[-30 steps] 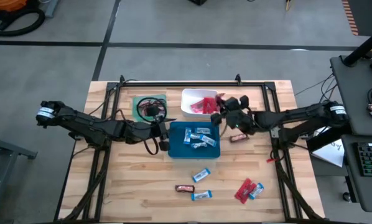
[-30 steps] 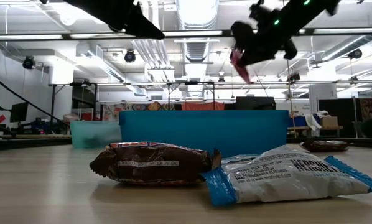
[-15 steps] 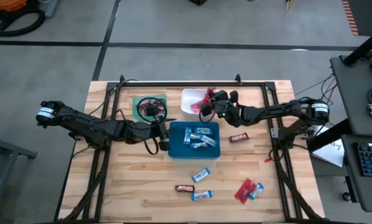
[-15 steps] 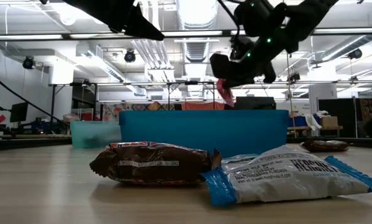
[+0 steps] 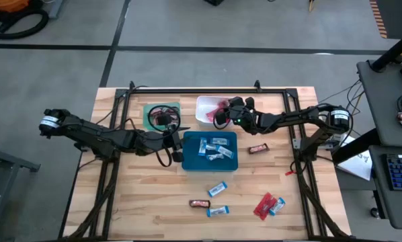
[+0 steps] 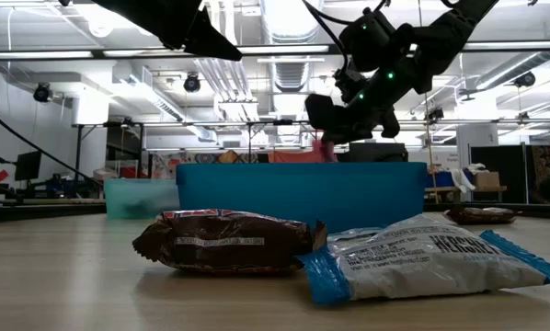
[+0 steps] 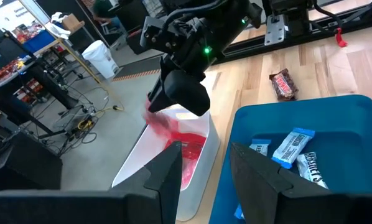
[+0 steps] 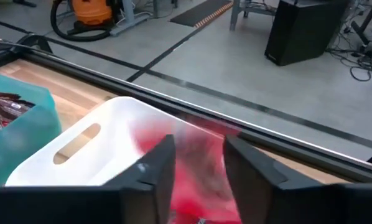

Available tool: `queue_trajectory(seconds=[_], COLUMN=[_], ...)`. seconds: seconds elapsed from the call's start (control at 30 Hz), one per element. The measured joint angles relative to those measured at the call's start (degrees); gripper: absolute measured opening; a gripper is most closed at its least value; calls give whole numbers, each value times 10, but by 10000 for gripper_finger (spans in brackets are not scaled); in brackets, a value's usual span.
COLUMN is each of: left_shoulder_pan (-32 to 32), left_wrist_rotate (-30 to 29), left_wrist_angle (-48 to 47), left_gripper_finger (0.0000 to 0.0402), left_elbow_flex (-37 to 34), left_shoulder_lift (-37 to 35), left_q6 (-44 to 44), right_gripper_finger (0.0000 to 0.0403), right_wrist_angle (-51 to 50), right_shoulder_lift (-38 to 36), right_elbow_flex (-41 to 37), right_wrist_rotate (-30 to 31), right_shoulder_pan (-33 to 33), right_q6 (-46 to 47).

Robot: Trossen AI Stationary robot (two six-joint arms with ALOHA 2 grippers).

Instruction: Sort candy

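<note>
Nearest the low camera on the bench (image 6: 54,285), a blue-and-white bar (image 6: 431,260) printed "HERSHEY'S" is seen beside a dark brown bar (image 6: 224,242) whose small lettering cannot be read. Over the white tray (image 5: 204,111) the right claw (image 5: 219,115) is held with its fingers (image 8: 155,171) parted, a blurred red packet (image 8: 192,155) showing between and beyond them above the tray; whether it is touched cannot be told. More red packets (image 7: 186,149) lie in that tray. Blue-and-white bars (image 5: 216,148) are gathered in the blue tray (image 5: 187,161), and loose candy (image 5: 218,190) is scattered on the near bench. The left claw (image 5: 176,140) is parked open and empty beside the blue tray. The green tray (image 5: 148,107) is partly hidden by cables.
</note>
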Motion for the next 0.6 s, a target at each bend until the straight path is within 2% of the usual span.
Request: queue_trajectory(seconds=[0.17, 0.3, 0.6], left_shoulder_pan=[0, 0, 0], left_wrist_rotate=[0, 0, 10], left_wrist_angle=[0, 0, -17], left_gripper_finger=[117, 117, 117], left_elbow_flex=[0, 0, 0], left_shoulder_lift=[0, 0, 0], left_q6=[-1, -2, -54], right_gripper_finger=[183, 206, 203], right_wrist_angle=[0, -1, -29], right_shoulder_lift=[-5, -16, -99], right_elbow_flex=[0, 0, 0], right_wrist_rotate=[-15, -35, -202], right_shoulder_pan=[0, 4, 45], right_q6=[5, -3, -36])
